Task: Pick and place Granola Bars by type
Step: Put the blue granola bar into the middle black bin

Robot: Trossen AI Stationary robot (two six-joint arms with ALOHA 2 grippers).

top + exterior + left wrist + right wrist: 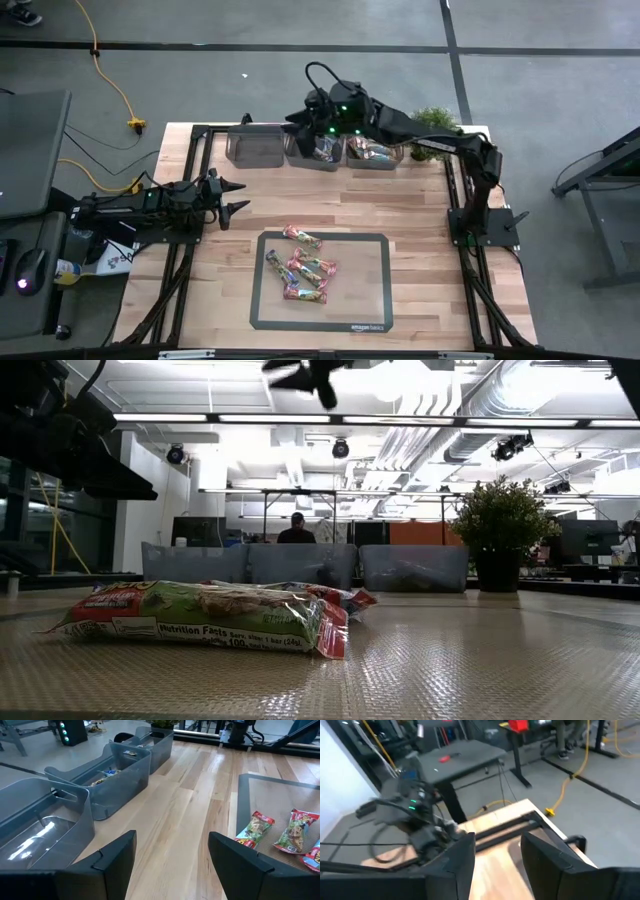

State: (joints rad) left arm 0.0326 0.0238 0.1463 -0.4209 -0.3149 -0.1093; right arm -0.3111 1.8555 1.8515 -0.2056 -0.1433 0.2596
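My right gripper (300, 122) hangs empty, fingers apart, over the bins (318, 147) at the worktop's far edge. I'd bring it back to the granola bars (303, 265) on the mat (375, 290) and take one by its middle. Left gripper (236, 196) waits open at the left edge.

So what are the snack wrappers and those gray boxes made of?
The snack wrappers look like thin, shiny plastic film: they crinkle and catch the light. The gray boxes look like smooth see-through plastic, since the things inside show through their walls.
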